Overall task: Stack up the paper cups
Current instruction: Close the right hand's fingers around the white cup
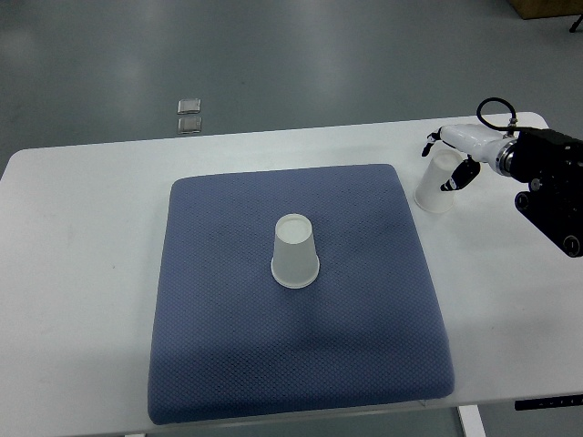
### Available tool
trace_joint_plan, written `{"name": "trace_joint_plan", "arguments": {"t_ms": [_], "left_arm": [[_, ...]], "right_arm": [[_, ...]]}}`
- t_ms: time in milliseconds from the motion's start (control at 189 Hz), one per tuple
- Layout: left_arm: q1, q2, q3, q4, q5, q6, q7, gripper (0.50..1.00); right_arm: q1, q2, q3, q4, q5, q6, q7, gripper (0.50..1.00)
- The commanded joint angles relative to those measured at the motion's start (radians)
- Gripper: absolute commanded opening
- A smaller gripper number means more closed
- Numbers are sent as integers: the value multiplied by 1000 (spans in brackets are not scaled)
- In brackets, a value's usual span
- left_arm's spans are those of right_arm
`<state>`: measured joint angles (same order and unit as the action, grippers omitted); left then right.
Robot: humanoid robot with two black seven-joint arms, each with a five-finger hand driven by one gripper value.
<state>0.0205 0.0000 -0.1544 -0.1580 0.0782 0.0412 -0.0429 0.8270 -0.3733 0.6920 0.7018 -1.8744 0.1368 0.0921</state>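
Right hand (448,162) at the worktop's (82,237) far right, fingers open round an upturned paper cup (435,189) — the target cup (296,252) stands inverted mid-pad (228,355), well apart toward the left — left arm unseen.

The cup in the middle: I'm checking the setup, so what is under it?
The cup stands upside down on the blue mat. Whatever is inside it is hidden by its walls.

One cup (295,252) sits mid-mat (228,364); another cup (434,187) stands right, off it.
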Motion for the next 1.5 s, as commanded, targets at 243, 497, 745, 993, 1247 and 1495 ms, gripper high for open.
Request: {"name": "trace_joint_plan", "arguments": {"t_ms": [243, 497, 745, 993, 1247, 1495], "left_arm": [[-1, 0, 1, 0, 0, 0, 0, 1000], [1, 0, 0, 0, 0, 0, 0, 1000], [-1, 0, 0, 0, 0, 0, 0, 1000], [1, 0, 0, 0, 0, 0, 0, 1000], [-1, 0, 0, 0, 0, 0, 0, 1000], [1, 0, 0, 0, 0, 0, 0, 1000]], "right_arm": [[17, 1, -45, -36, -8, -54, 3, 911], [17, 1, -45, -39, -22, -55, 5, 862], [27, -7, -66, -39, -22, -54, 6, 734], [27, -12, -66, -39, -22, -52, 6, 539], [29, -15, -66, -39, -20, -57, 8, 500], [44, -39, -60, -36, -5, -63, 17, 500]]}}
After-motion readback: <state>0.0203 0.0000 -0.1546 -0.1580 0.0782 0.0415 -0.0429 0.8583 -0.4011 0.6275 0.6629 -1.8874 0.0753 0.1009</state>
